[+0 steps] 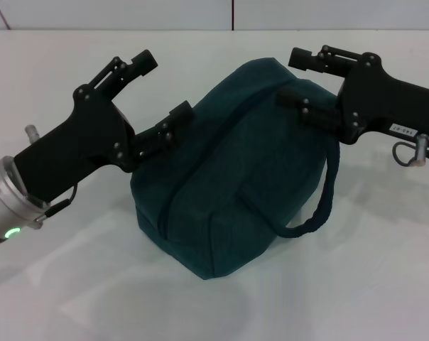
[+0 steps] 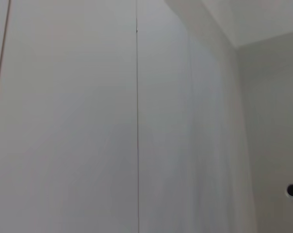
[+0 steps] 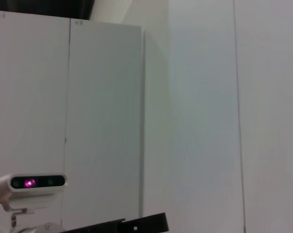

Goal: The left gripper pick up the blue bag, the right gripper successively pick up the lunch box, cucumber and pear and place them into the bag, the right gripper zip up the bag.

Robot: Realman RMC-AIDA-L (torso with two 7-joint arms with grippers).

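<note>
The blue bag (image 1: pixel 232 170) lies on the white table in the middle of the head view, its zipper line running along the top and looking closed. A dark strap (image 1: pixel 321 206) loops down its right side. My left gripper (image 1: pixel 163 87) is open at the bag's left end, its lower finger above the fabric and its upper finger free in the air. My right gripper (image 1: pixel 290 78) is open at the bag's upper right end, its lower finger hovering above the bag. The lunch box, cucumber and pear are out of view. The wrist views show mostly walls.
The white table (image 1: pixel 356 284) spreads around the bag. In the right wrist view a white camera unit (image 3: pixel 30 184) with a pink light stands before white wall panels, with a black bar (image 3: pixel 132 225) beside it.
</note>
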